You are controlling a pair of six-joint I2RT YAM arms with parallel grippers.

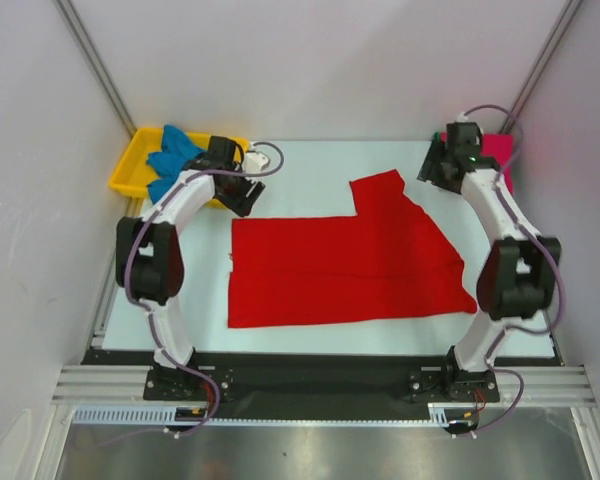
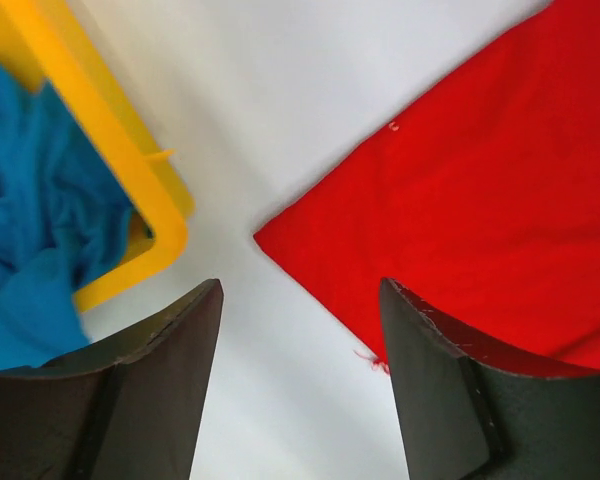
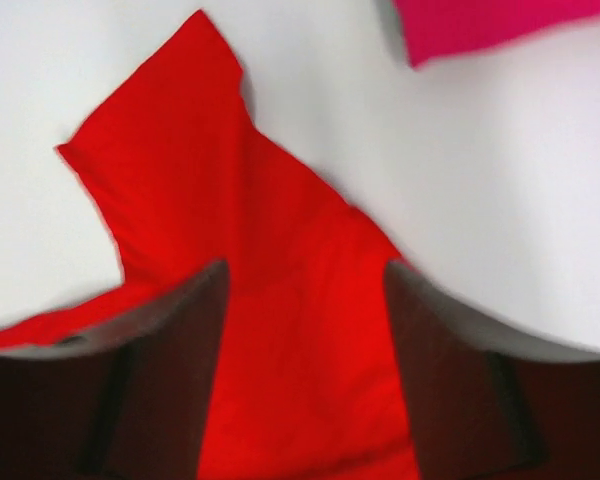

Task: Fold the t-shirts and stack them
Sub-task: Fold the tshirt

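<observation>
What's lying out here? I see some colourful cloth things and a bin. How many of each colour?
red shirt: 1
blue shirt: 1
pink shirt: 1
yellow tray: 1
Total: 4 things, 3 of them shirts.

No readable text, labels, brand marks, numbers or signs in any of the three views.
</observation>
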